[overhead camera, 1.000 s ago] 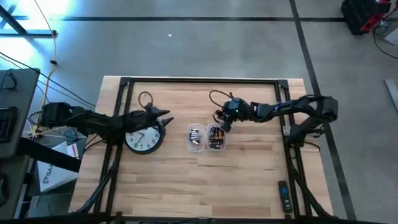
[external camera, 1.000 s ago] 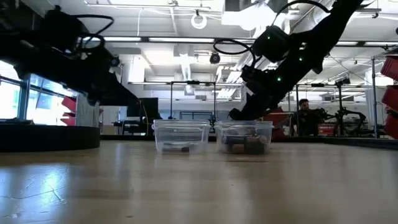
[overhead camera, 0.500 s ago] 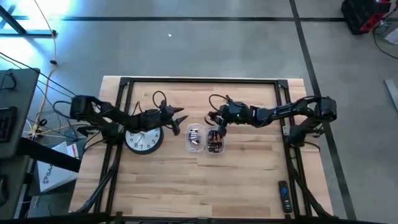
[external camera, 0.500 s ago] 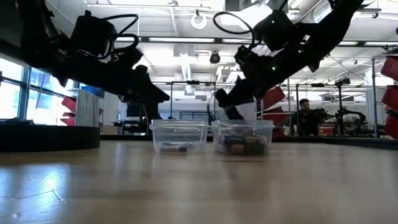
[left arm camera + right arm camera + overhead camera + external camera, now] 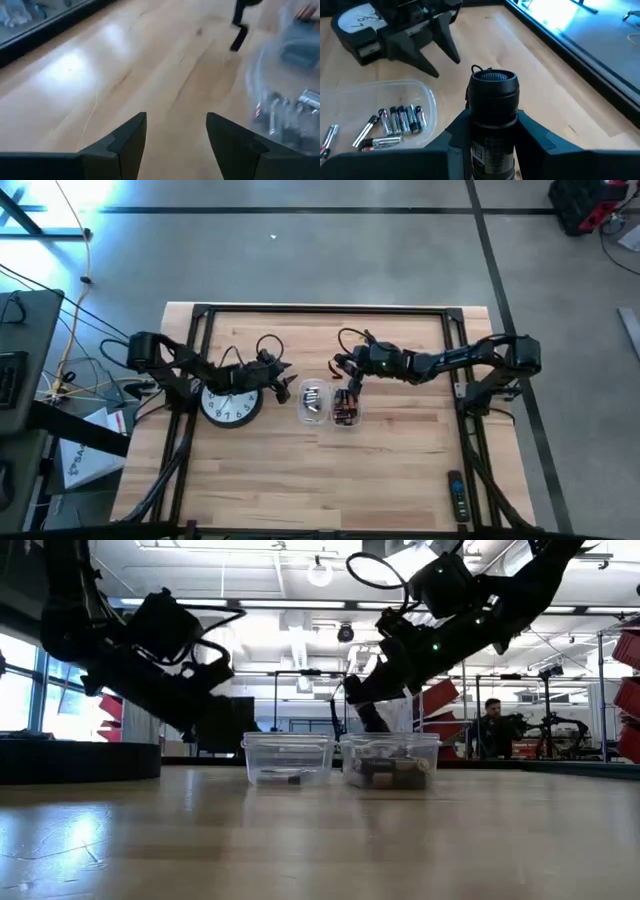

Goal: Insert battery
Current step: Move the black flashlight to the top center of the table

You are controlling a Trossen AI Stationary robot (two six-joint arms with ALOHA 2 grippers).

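Batteries [image 5: 314, 400] are seen in the high view lying loose in two clear tubs set side by side at the middle of the wooden table [image 5: 400, 470]: silver ones in the left tub [image 5: 304, 412], darker ones in the right tub [image 5: 357, 412]. A round white clock [image 5: 228, 405] is laid face up to the left of the tubs, and a remote control [image 5: 455, 495] is placed well apart near the table's right front corner. The left gripper [image 5: 283, 385] is held between the clock and the left tub; the right gripper [image 5: 350, 370] is poised at the far edge of the right tub.

In the low view, both tubs [image 5: 288, 758] [image 5: 392, 758] are shown standing on the table, with the right gripper [image 5: 365, 708] hung just above the right one. A person [image 5: 490, 725] is seated in the room behind.

In the left wrist view, the left gripper [image 5: 175, 130] is shown with its jaws spread wide and nothing between them, above bare wood just beside the left tub [image 5: 260, 80].

In the right wrist view, a black flashlight [image 5: 492, 97] is clamped upright between the jaws of the right gripper [image 5: 492, 137]. Beyond it, batteries [image 5: 400, 120] are seen in the left tub [image 5: 431, 97], with the left gripper [image 5: 445, 67] and the clock [image 5: 355, 22] farther off.
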